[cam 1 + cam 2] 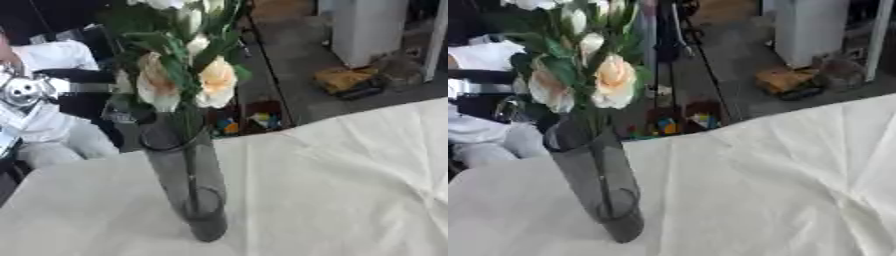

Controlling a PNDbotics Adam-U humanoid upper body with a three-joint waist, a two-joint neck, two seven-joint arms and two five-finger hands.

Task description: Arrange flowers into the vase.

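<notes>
Smoky glass vase (186,185) — flowers (184,75) inside, white tablecloth (332,190) beneath

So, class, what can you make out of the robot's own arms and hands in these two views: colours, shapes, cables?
One hand shows in both views. At the left edge of the left eye view there is a shiny silver rounded part with black beside it.

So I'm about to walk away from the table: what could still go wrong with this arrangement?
The vase is tall and narrow, and the flowers spread wide above its rim, so it looks top-heavy: a bump might tip it. It also stands on a creased tablecloth, so a tug on the cloth could pull it over.
</notes>
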